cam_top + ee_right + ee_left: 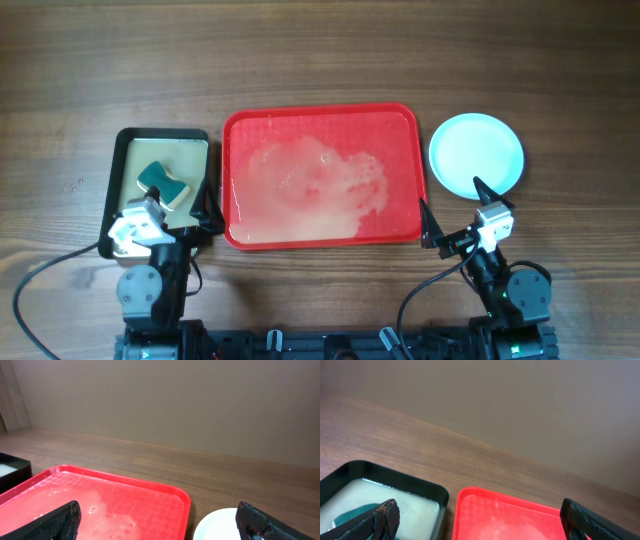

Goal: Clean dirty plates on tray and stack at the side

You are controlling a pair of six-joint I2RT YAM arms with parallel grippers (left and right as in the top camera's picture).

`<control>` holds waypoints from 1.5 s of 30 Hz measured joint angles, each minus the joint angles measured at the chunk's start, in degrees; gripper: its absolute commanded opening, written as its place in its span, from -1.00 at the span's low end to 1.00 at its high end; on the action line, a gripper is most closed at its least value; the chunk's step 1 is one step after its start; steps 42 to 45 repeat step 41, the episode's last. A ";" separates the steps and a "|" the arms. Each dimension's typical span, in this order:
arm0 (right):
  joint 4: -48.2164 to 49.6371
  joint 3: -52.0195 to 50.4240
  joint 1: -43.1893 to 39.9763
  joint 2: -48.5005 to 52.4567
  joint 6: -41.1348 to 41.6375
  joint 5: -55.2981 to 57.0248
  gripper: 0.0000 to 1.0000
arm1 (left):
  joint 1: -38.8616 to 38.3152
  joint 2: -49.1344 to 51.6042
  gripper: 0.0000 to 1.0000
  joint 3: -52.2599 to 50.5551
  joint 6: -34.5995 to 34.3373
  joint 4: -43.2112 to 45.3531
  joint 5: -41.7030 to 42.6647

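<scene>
One round, shallow, pale light-blue plate [476, 155] is all that shows from above, sitting on the wooden table [320, 50] just off the right-hand end of the large red rectangular plastic tray [320, 108], level with its far corner. It could be a single plate or several stacked; the overhead view does not settle that.

The right two-finger gripper [455, 207] hangs by the tray's near right corner, jaws spread wide and empty. One finger points toward the tray's end wall and the other sits at the plate's near edge. So the plate lies directly ahead of the right arm, slightly outward from the tray, and that arm is plainly the nearer one. A round plate offers no long axis to line up with.

The left two-finger gripper [165, 212] is off the tray's left end, well apart from the plate. It too is spread wide and holds nothing, over the small black-rimmed tray [160, 133] where a green sponge [163, 182] lies.

The plate's face looks smooth, glossy and free of marks. The red tray carries only pale foamy water [310, 185] and no plates, so the job looks close to finished.
</scene>
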 measured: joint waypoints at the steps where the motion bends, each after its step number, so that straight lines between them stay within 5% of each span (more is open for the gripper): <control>1: 0.00 0.00 0.00 0.00 0.00 0.00 1.00 | 0.00 -1.09 1.00 -1.27 0.02 1.03 -0.07; 45: 0.00 0.00 0.00 0.00 0.00 -0.02 0.99 | -0.87 -6.25 1.00 -5.40 5.31 -1.33 -1.53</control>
